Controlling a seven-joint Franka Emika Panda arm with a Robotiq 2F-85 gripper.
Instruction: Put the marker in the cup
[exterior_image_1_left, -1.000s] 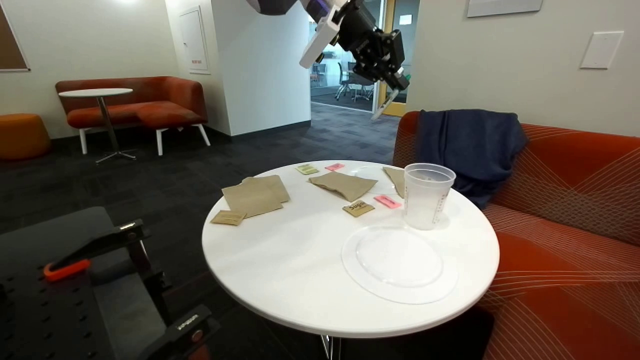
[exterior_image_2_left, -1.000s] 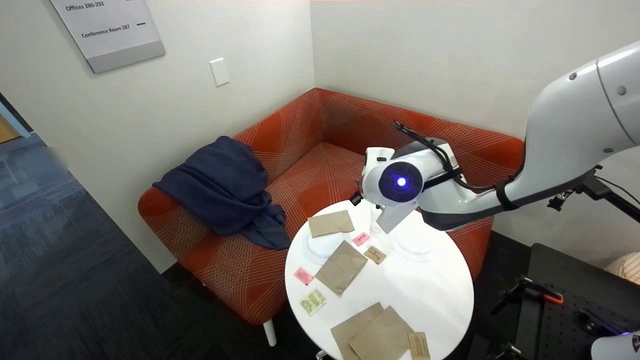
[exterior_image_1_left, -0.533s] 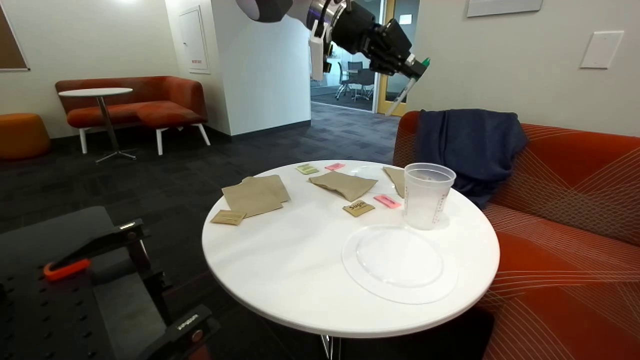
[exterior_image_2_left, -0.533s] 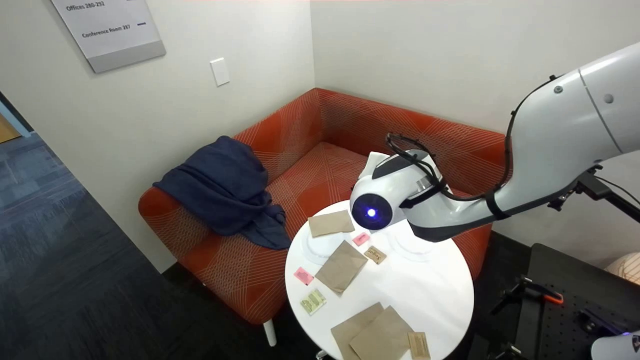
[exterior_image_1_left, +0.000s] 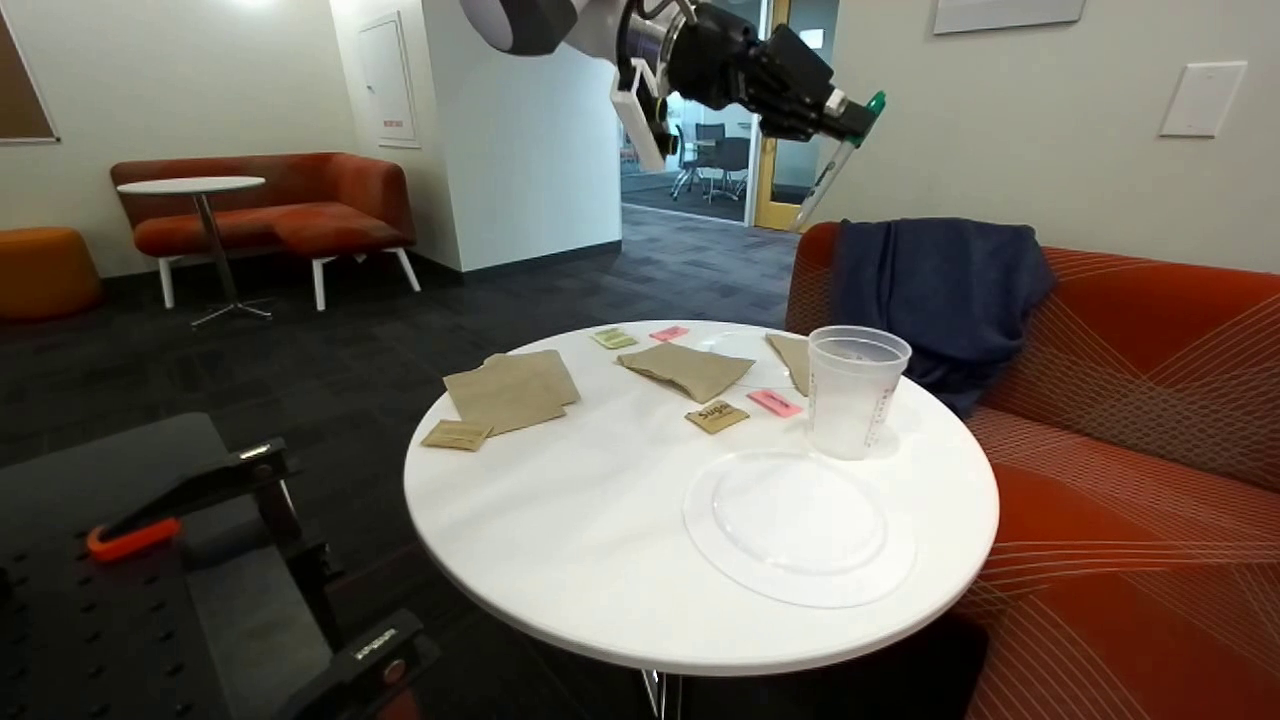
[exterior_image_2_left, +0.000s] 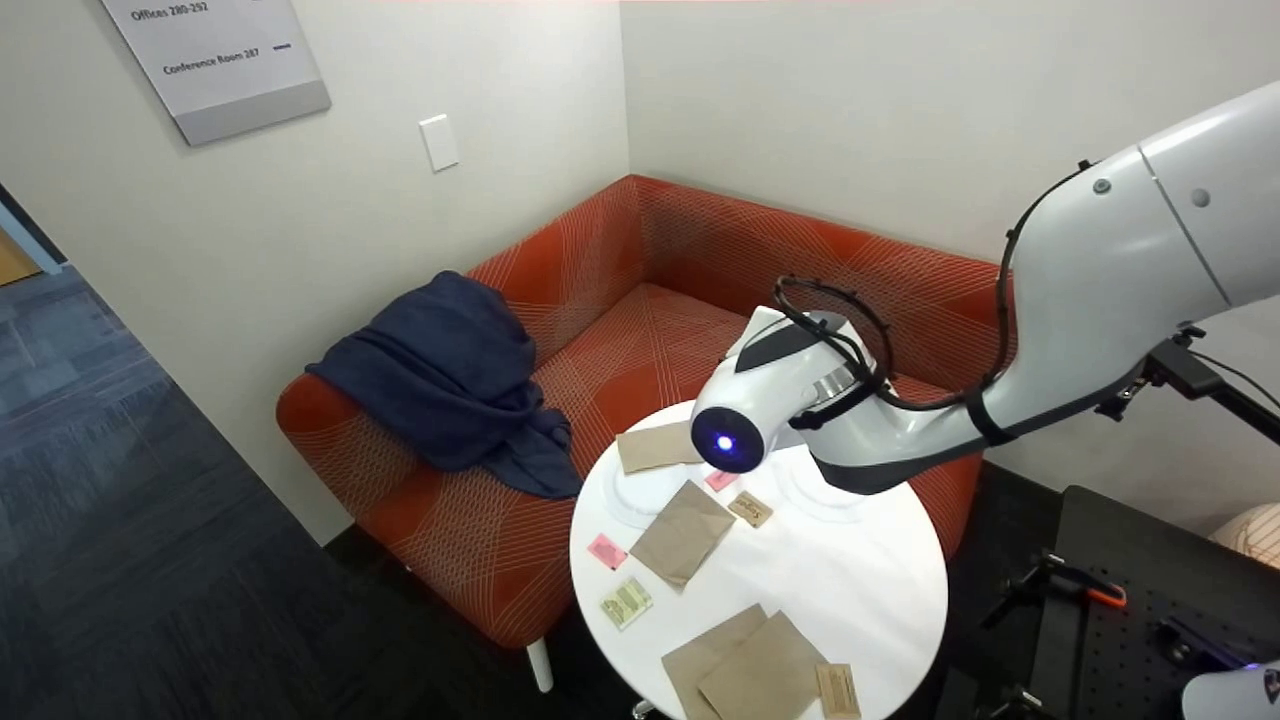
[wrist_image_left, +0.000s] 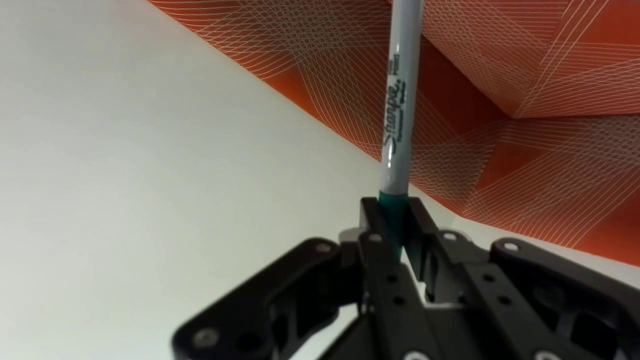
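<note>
The marker (exterior_image_1_left: 830, 180) is a pale grey Sharpie with a green cap end. My gripper (exterior_image_1_left: 857, 120) is shut on the green end and holds the marker high in the air, tilted with its grey end pointing down. In the wrist view the marker (wrist_image_left: 401, 90) extends up from between the closed fingers (wrist_image_left: 393, 215). The clear cup (exterior_image_1_left: 855, 400) stands upright on the table in an exterior view, well below the gripper. In an exterior view the arm (exterior_image_2_left: 770, 390) hides the cup, marker and gripper. The cup is not visible in the wrist view.
The round white table (exterior_image_1_left: 560, 560) holds a clear plate (exterior_image_1_left: 800, 590) in front of the cup. Brown napkins (exterior_image_1_left: 515, 390), a sugar packet (exterior_image_1_left: 717, 416) and pink packets (exterior_image_1_left: 775, 403) lie around. A red sofa (exterior_image_2_left: 690, 330) with a dark blue cloth (exterior_image_2_left: 440, 370) borders the table.
In an exterior view the gripper has moved right and slightly up with the marker, and its wrist has turned. In an exterior view the arm's wrist has shifted left and down, over the table.
</note>
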